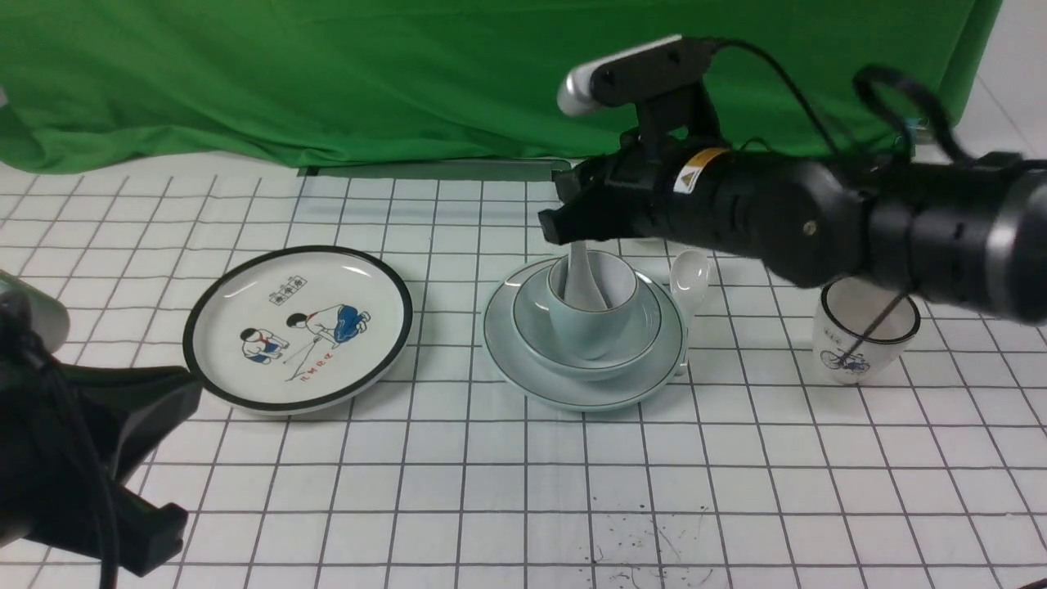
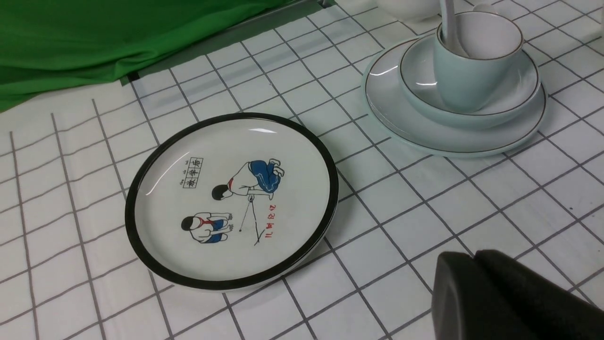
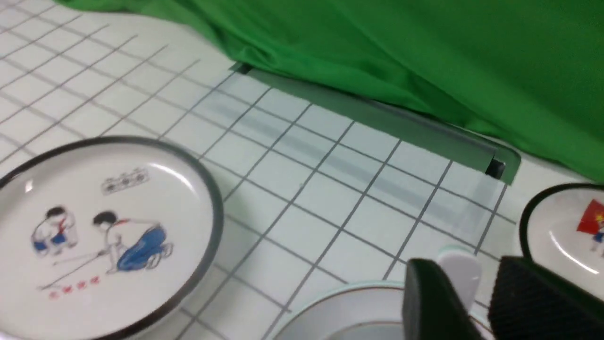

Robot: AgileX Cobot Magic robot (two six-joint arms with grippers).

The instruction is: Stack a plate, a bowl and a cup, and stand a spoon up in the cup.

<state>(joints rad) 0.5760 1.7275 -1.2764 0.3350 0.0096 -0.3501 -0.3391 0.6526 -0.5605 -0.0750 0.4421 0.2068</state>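
Spoon: the spoon (image 1: 582, 274) stands scoop-down in the cup (image 1: 590, 323), right of the front view's centre, its handle rising toward the upper middle of the frame.
Stack: the cup sits in the bowl (image 1: 646, 327), and the bowl on the plate (image 1: 507, 343).
Spoon to pincer: the handle top runs up into the right gripper (image 1: 572, 229), directly above the cup. In the right wrist view the white tip lies between the fingers (image 3: 424, 293).
Right pincer state: it is partly open, not clenched on the handle; I cannot tell whether it is closing or being released. A sliver of table shows beside the tip.
Left pincer: the left gripper (image 1: 188, 458) sits at the lower left, jaws closed and holding nothing.
Risk: if the jaws grip while the arm lifts, the spoon would likely come out with them or tip the cup.
Risk: a sideways pull-back could lever the handle against the cup rim and shift the stack.
Neighbours: a second spoon (image 1: 689, 274) lies just right of the plate.
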